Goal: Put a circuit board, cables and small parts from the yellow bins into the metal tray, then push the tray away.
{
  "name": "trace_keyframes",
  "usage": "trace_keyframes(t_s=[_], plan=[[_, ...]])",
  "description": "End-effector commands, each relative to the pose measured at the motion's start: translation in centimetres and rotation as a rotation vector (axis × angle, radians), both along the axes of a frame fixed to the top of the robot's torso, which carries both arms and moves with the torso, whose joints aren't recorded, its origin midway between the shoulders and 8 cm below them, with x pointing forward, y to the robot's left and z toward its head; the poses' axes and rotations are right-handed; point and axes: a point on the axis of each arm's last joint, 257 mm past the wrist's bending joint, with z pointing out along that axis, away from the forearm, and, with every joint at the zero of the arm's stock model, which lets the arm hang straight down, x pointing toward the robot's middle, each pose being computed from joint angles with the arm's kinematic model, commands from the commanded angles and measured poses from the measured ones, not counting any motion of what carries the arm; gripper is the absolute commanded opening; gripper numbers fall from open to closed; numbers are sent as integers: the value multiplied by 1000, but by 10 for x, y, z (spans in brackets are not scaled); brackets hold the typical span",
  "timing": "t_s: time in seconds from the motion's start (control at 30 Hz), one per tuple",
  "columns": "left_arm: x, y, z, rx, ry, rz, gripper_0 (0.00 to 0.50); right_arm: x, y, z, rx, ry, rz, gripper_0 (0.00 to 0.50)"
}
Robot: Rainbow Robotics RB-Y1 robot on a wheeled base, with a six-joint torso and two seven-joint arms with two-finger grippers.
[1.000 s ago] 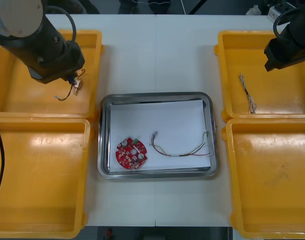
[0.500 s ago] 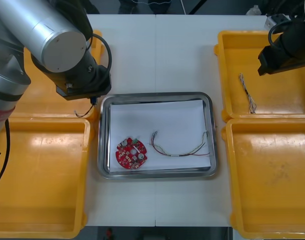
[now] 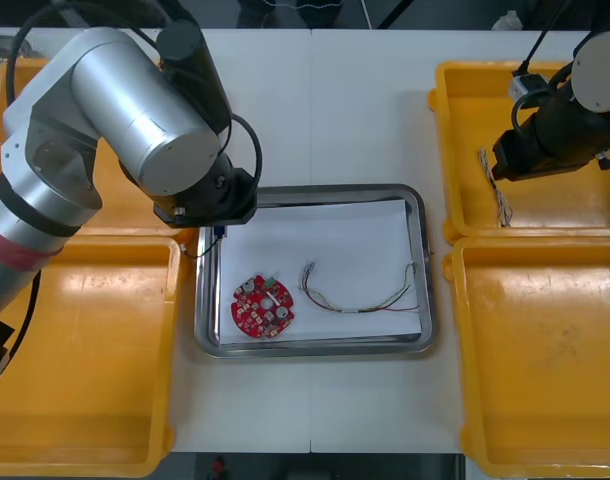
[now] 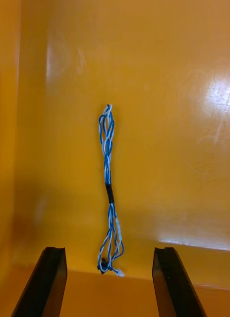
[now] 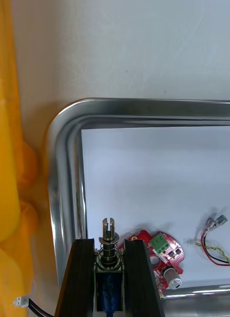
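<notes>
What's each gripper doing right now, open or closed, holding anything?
Left gripper: shut on a small metal part, over the metal tray.
Right gripper: open, above the blue and white cable.

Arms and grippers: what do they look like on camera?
The left arm is thick silver cylinders with black joints, a red band toward its base and a black cable looping past the wrist. The right arm shows a black wrist under a round silver cap, also cabled in black. The left gripper's fingers and the right gripper's fingers are flat, plain black bars.

table (image 3: 325, 110): white, thin seam down its middle | beyond far edge: dark floor (image 3: 435, 12)
</notes>
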Motion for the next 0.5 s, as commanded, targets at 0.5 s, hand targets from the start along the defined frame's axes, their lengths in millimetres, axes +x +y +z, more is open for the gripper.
trace_keyframes(t_s=[0.5], plan=[[17,-21,-50,33,-6,-43,1,21,-5,-47,1,-9,-33,500]])
